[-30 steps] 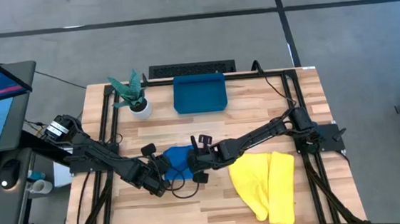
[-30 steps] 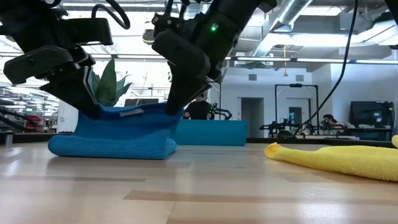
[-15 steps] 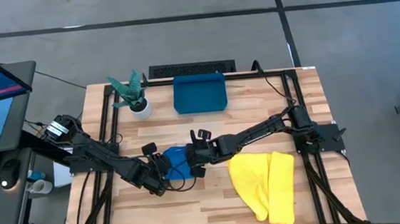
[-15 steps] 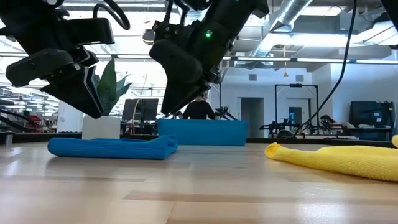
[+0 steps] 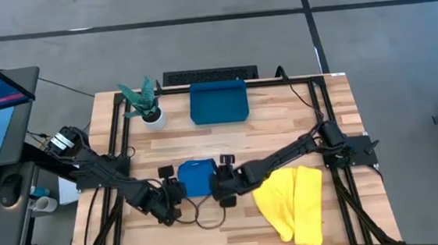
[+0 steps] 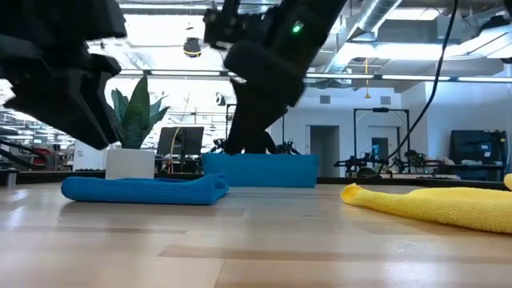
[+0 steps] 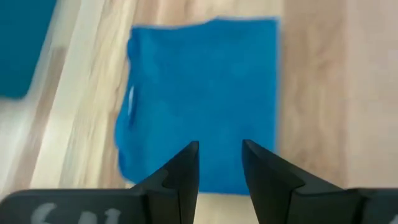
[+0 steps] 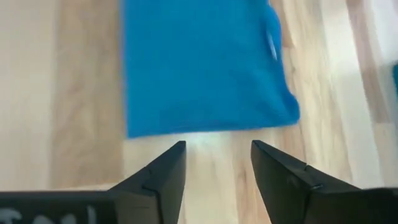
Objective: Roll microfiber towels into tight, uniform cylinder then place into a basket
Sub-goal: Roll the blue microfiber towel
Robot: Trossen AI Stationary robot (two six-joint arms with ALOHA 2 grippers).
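Note:
The blue microfiber towel (image 5: 195, 177) lies flat and folded on the table's middle; in the low view this towel (image 6: 144, 190) is a low, flat strip. My left gripper (image 7: 220, 149) hovers open just near-left of it, and my right gripper (image 8: 217, 149) hovers open just near-right. Both are raised above the wood, and neither touches the cloth. The yellow towel (image 5: 292, 203) lies loosely folded at the near right. The teal basket (image 5: 218, 103) stands at the far middle.
A small white pot with a green plant (image 5: 149, 112) stands left of the basket. Black frame rails (image 5: 116, 146) run along the table's left and right sides. The grippers' black cables loop near the towel's near edge. Bare wood lies between towel and basket.
Both grippers have opened and let go of the blue towel's raised edge, then drawn back toward the table's near edge. The held-up part of the towel has dropped, and it now lies flat and folded.

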